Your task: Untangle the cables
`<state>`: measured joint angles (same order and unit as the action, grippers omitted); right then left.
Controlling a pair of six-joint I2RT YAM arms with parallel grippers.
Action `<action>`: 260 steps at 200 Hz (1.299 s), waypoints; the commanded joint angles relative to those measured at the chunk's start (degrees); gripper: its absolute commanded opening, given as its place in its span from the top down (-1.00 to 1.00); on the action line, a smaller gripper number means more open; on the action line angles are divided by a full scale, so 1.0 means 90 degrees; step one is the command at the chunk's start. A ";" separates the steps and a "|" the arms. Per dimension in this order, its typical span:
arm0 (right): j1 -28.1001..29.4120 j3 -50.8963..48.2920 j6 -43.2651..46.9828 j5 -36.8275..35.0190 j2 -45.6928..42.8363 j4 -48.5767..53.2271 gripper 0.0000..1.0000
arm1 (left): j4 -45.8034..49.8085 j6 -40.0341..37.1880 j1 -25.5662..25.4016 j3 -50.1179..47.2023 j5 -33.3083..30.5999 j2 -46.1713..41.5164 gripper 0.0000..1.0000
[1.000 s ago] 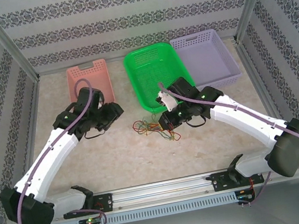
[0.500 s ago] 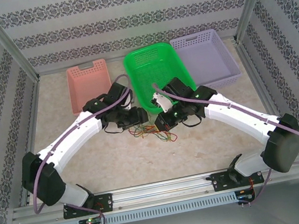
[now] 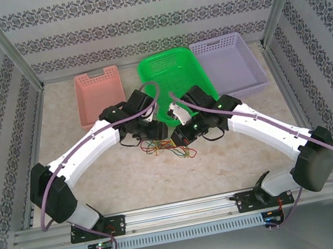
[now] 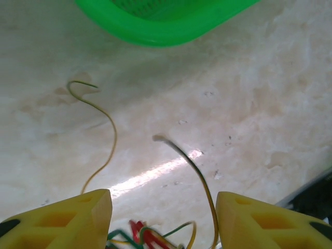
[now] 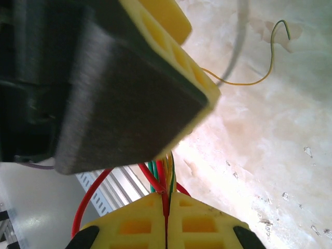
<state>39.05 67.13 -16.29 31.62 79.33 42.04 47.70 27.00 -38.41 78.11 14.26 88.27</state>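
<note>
The cables [image 3: 169, 147] lie as a small tangle of thin red, green and yellow wires on the table, just in front of the green basket [image 3: 171, 75]. My right gripper [image 3: 178, 138] is shut on a bundle of red, green and yellow cables [image 5: 165, 179], pinched between its yellow fingers [image 5: 202, 220]. My left gripper [image 3: 157, 131] hovers over the tangle's far left side. Its yellow fingers [image 4: 67, 218] stand wide apart, with red and green cables [image 4: 150, 236] low between them and untouched. A yellow-green wire [image 4: 192, 171] curls up near its right finger.
A pink basket [image 3: 98, 98] sits at the back left and a purple basket [image 3: 234, 67] at the back right, next to the green basket's rim [image 4: 166, 31]. The left gripper's finger [image 5: 129, 88] hangs close above my right gripper. A loose yellow wire [image 4: 104, 135] trails over the bare table.
My left arm has swung right from the pink basket to the tangle, and its jaws have widened. The right gripper has shifted slightly left, still shut on the cables.
</note>
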 commanded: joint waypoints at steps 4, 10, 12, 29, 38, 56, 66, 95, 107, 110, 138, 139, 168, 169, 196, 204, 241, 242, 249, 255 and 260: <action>-0.0128 0.0037 0.0131 0.0191 -0.0140 0.0132 1.00 | 0.0358 -0.0115 -0.0043 0.0004 -0.0627 -0.0815 -0.12; -0.0160 0.0014 0.0139 0.0229 -0.0162 0.0142 1.00 | 0.0387 -0.0106 -0.0034 -0.0014 -0.0604 -0.0907 -0.12; -0.0166 0.0005 0.0145 0.0242 -0.0162 0.0143 1.00 | 0.0404 -0.0107 -0.0030 -0.0023 -0.0583 -0.0937 -0.11; -0.0253 -0.0053 0.0174 0.0343 -0.0181 0.0191 1.00 | 0.0426 -0.0222 0.0096 -0.0253 -0.0073 -0.1167 -0.04; -0.0290 -0.0074 0.0197 0.0386 -0.0182 0.0209 1.00 | 0.0418 -0.0329 0.0191 -0.0443 0.0311 -0.1251 0.01; -0.0363 -0.0079 0.0219 0.0519 -0.0191 0.0236 1.00 | 0.0405 -0.0554 0.0374 -0.0771 0.0891 -0.1345 0.11; -0.0388 -0.0067 0.0233 0.0565 -0.0191 0.0248 1.00 | 0.0341 -0.0619 0.0505 -0.0906 0.1202 -0.1327 0.16; -0.0426 -0.0081 0.0230 0.0692 -0.0172 0.0265 1.00 | 0.0146 -0.0839 0.0729 -0.1096 0.1561 -0.1162 0.23; -0.0434 -0.0086 0.0229 0.0732 -0.0172 0.0270 1.00 | 0.0106 -0.0943 0.0762 -0.1160 0.1593 -0.1118 0.22; -0.0433 -0.0086 0.0228 0.0743 -0.0172 0.0270 1.00 | 0.0073 -0.0964 0.0771 -0.1185 0.1642 -0.1117 0.22; -0.0473 -0.0121 0.0161 0.0822 -0.0191 0.0236 1.00 | -0.0300 -0.0941 0.0788 -0.1474 0.2123 -0.1108 0.18; -0.0477 -0.0118 0.0161 0.0827 -0.0196 0.0229 1.00 | -0.0310 -0.0936 0.0790 -0.1482 0.2125 -0.1107 0.19; -0.0509 -0.0193 0.0030 0.0894 -0.0250 0.0092 1.00 | -0.0767 -0.0722 0.0783 -0.1705 0.2047 -0.1079 0.56; -0.0510 -0.0198 0.0022 0.0893 -0.0250 0.0088 1.00 | -0.0778 -0.0709 0.0787 -0.1710 0.2043 -0.1078 0.59; -0.0618 -0.0245 -0.0026 0.0782 -0.0288 0.0104 1.00 | -0.0823 -0.0397 0.0787 -0.1700 0.1162 -0.1216 1.00; -0.0677 -0.0266 -0.0035 0.0757 -0.0313 0.0105 1.00 | -0.0765 -0.0350 0.0796 -0.1723 0.0849 -0.1297 1.00; -0.0885 -0.0367 -0.0015 0.0483 -0.0428 0.0249 1.00 | -0.0187 0.0199 0.1130 -0.1874 -0.0495 -0.1717 1.00; -0.0888 -0.0373 -0.0011 0.0482 -0.0427 0.0250 1.00 | -0.0180 0.0216 0.1146 -0.1878 -0.0522 -0.1729 1.00; -0.0909 -0.0395 -0.0016 0.0486 -0.0452 0.0250 1.00 | -0.0095 0.0330 0.1252 -0.1917 -0.0662 -0.1809 1.00; -0.0934 -0.0417 -0.0016 0.0481 -0.0469 0.0246 1.00 | -0.0027 0.0424 0.1342 -0.1946 -0.0788 -0.1883 1.00; -0.0947 -0.0436 -0.0024 0.0481 -0.0491 0.0243 1.00 | 0.0053 0.0508 0.1419 -0.1949 -0.0916 -0.1931 1.00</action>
<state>32.47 64.97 -16.32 38.11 77.49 40.27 40.88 27.14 -30.59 62.50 20.58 73.73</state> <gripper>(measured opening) 0.070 0.047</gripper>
